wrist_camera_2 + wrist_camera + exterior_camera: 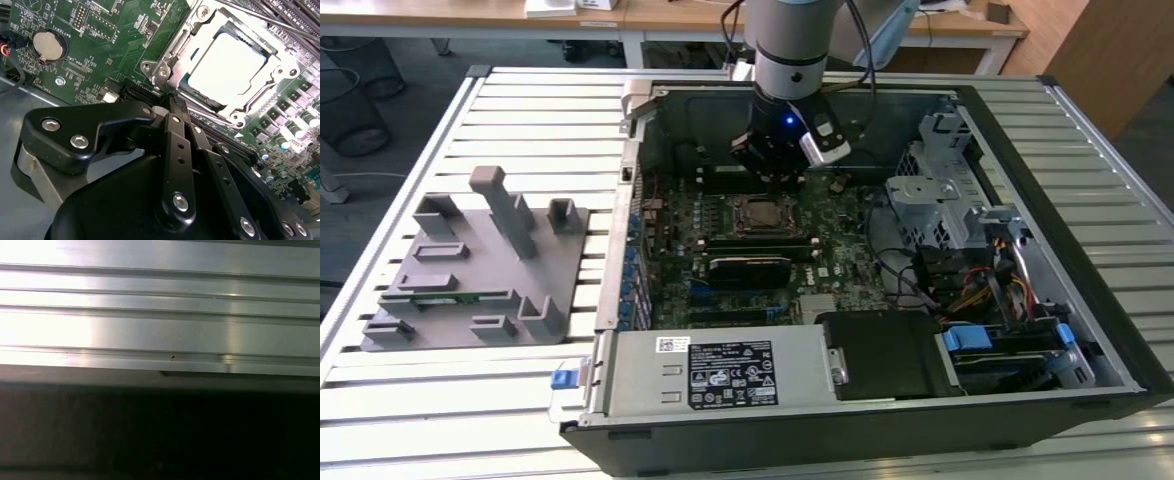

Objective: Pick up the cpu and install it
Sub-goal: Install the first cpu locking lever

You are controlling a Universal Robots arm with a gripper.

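**Chip seated in its socket, gripper drawn in empty beside it**

The cpu (227, 62) lay flat inside the socket (172, 55), its pale metal top showing level within the metal frame in the second wrist view. In the exterior view the cpu (758, 213) sat near the middle of the motherboard (834, 270), inside the open computer case (1067, 200). So the placing looked done, judging by how squarely the chip sat.

The gripper (172, 102) was just beside the socket, off its 7 o'clock corner in the second wrist view, with its fingers drawn together and nothing between them. In the exterior view the gripper (774, 165) hung at about 12 o'clock from the chip, slightly above the board.

To do this step well, the chip had to sit flush on all four sides, with no corner riding up on the frame; from these views it appeared level, though the far edge was washed out by glare. Any withdrawal needed to be straight and clear of the frame, since the fingertips stood close to its corner screw (163, 73). A round coin battery (48, 45) lay well apart, at 10 o'clock from the gripper.

The grey parts tray (480, 265) stood on the slatted table (520, 110), outside the case at 9 o'clock.
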